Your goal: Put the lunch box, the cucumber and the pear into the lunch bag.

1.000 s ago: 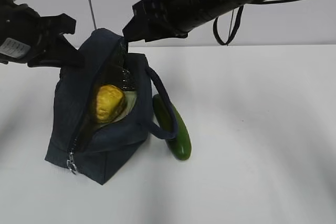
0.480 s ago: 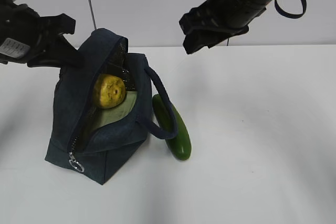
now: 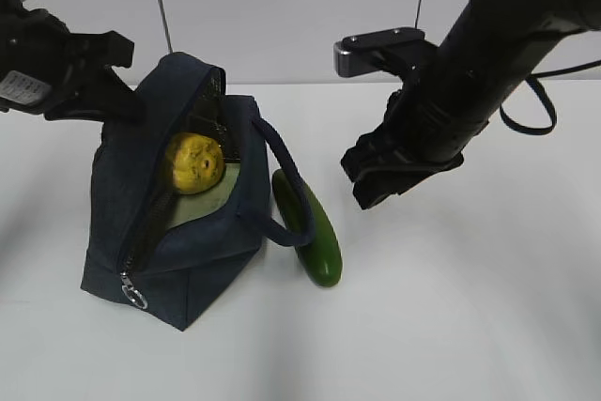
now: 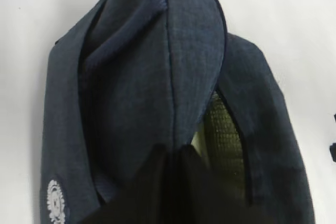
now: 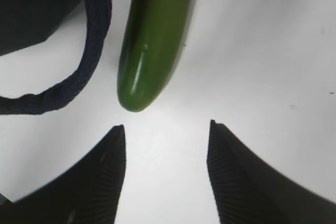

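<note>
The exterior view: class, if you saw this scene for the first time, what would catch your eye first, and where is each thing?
The yellow pear stands out, sitting in the gaping mouth of the dark navy lunch bag at left. Beside the bag, the glossy green cucumber lies on the white table, partly behind a handle. The right gripper hangs open just right of it, while the left gripper pinches the bag's fabric.

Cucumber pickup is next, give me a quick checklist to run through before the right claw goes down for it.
1. Right claw open and empty: ok.
2. Cucumber lying free on the table, outside the lunch bag: ok.
3. Cucumber clear of the bag's handle loop: not ok, the loop lies right beside it.
4. Left claw shut on the bag's top fabric, mouth open: ok.
5. Pear inside: ok.
6. Room left for the cucumber: cannot tell.
</note>
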Available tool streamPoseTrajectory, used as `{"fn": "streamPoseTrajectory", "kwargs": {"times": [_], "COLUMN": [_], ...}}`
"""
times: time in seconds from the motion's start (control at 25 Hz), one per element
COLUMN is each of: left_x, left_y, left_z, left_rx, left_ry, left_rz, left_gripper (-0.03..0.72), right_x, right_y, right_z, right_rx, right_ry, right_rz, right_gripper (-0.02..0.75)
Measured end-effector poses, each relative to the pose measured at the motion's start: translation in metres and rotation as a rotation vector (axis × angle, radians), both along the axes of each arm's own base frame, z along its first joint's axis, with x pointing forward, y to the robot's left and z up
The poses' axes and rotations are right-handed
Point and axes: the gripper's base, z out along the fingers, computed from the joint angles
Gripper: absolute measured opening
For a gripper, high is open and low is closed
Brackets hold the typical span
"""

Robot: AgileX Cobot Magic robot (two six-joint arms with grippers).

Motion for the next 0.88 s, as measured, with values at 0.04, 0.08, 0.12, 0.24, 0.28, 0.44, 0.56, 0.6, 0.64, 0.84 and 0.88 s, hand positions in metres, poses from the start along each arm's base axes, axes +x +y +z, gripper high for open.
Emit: {"fn": "streamPoseTrajectory", "kwargs": {"times": [0.04, 0.08, 0.12, 0.24, 0.28, 0.44, 0.56, 0.6, 0.64, 0.84, 0.88], "left_x": [0.0, 0.0, 0.0, -0.001, -0.001, -0.001, -0.001, -0.001, -0.001, 0.001, 0.002], "left_y": [0.001, 0.002, 0.003, 0.006, 0.007, 0.01, 0.012, 0.014, 0.015, 0.029, 0.03], "left_z": [-0.001, -0.002, -0.002, -0.004, -0.005, -0.006, -0.007, -0.007, -0.008, -0.01, -0.01], "left_rx": [0.019, 0.038, 0.057, 0.101, 0.116, 0.163, 0.202, 0.216, 0.228, 0.291, 0.294], "left_ry": [-0.001, -0.001, -0.002, -0.004, -0.006, -0.01, -0.016, -0.017, -0.016, -0.003, 0.0], "left_rz": [-0.002, -0.006, -0.011, -0.027, -0.033, -0.048, -0.058, -0.056, -0.052, -0.002, 0.007], "left_gripper": [0.003, 0.003, 0.003, 0.003, 0.003, 0.003, 0.003, 0.003, 0.003, 0.003, 0.003], "right_x": [-0.002, -0.005, -0.007, -0.012, -0.012, -0.008, -0.004, -0.002, 0.0, 0.004, 0.005], "right_y": [0.003, 0.008, 0.013, 0.029, 0.032, 0.038, 0.041, 0.042, 0.043, 0.046, 0.046], "right_z": [-0.003, -0.004, -0.004, -0.005, -0.008, -0.029, -0.042, -0.047, -0.049, -0.06, -0.062], "right_rx": [0.0, 0.002, 0.007, 0.024, 0.024, 0.009, 0.008, 0.011, 0.016, 0.026, 0.027], "right_ry": [-0.003, -0.01, -0.023, -0.057, -0.054, -0.007, 0.007, 0.009, 0.007, 0.002, 0.001], "right_rz": [0.008, 0.021, 0.035, 0.072, 0.075, 0.059, 0.042, 0.035, 0.03, 0.014, 0.011], "right_gripper": [0.398, 0.398, 0.398, 0.397, 0.397, 0.397, 0.397, 0.397, 0.397, 0.397, 0.397]}}
